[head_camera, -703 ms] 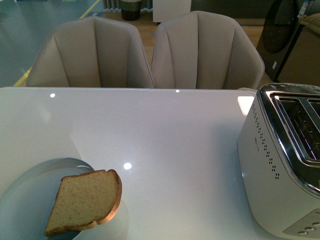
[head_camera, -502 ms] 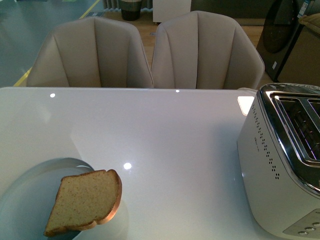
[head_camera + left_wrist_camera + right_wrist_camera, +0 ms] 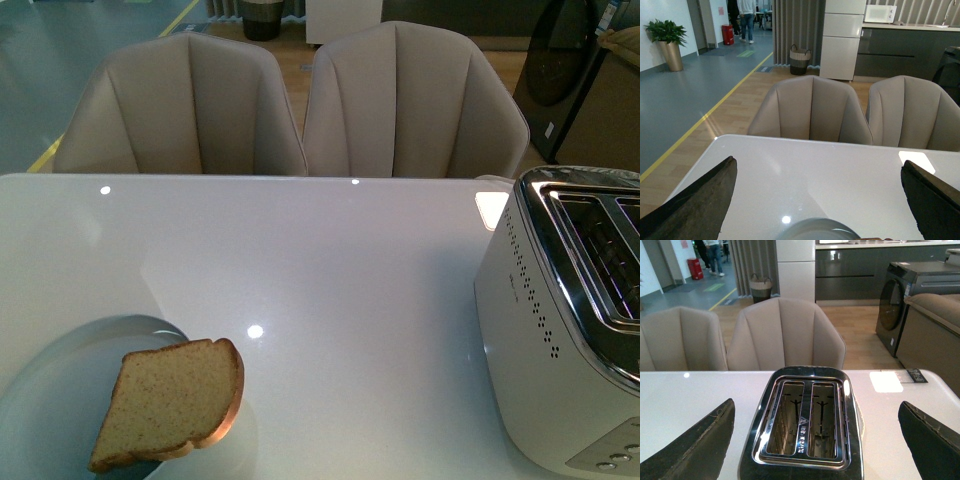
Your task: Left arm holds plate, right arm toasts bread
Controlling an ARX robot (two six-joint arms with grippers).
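The bread point(image 3: 170, 402), a light brown speckled slice with a tan crust, lies on the pale blue-white plate point(image 3: 50, 400) at the front left of the white table. Neither arm shows in the front view. In the left wrist view my left gripper point(image 3: 817, 200) is open, its black wedge fingers point(image 3: 695, 205) wide apart, with the plate's far rim point(image 3: 815, 227) just below between them. In the right wrist view my right gripper point(image 3: 815, 440) is open and empty above the toaster point(image 3: 802, 425), whose two slots are empty.
The white and chrome toaster point(image 3: 560, 330) stands at the table's right side. Two beige chairs point(image 3: 290, 100) stand behind the table's far edge. Bare tabletop point(image 3: 330, 270) lies between plate and toaster.
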